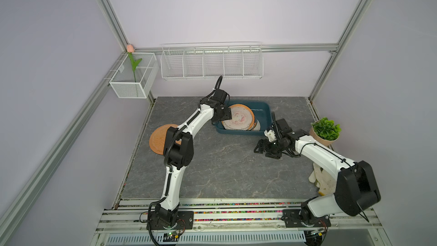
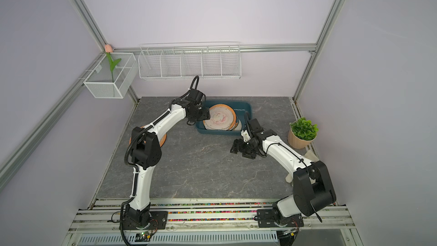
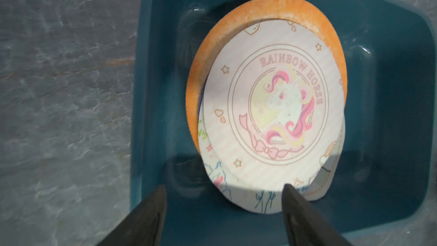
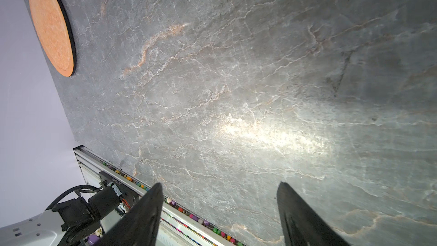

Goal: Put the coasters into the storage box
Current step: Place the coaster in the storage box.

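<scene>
**Release over the storage box.** The left gripper (image 3: 224, 185) is poised above the storage box (image 1: 263, 114) with its jaws apart and empty (nothing lies between the two black fingers (image 3: 151, 214) in the left wrist view). The right gripper (image 4: 220, 183), likewise spread and holding nothing, hangs over the bare grey marbled tabletop (image 4: 236, 91) just in front of the box's near right corner. Inside the box lies a loose stack of coasters. Uppermost is the "Rainbow Horse" unicorn coaster (image 3: 272, 105), offset over a plain orange coaster (image 3: 205, 67) and at least two printed ones whose edges peep out. A second orange coaster (image 4: 50, 23) lies flat on the tabletop well to the left of the box, so the task seems close to done but not finished. The step in hand appears to be the let-go and retreat. It is best done by rising straight up out of the box before swinging away, so that no finger catches the unicorn coaster's edge and drags the stack. The second orange coaster, thin and flat, will likely need a pinch at its rim. Only the left wrist view gives the print, lettering and layering, which both top views reduce to a pale disc. In both top views the left arm (image 1: 179, 143) covers part of the second orange coaster, while the right wrist view shows it whole.
</scene>
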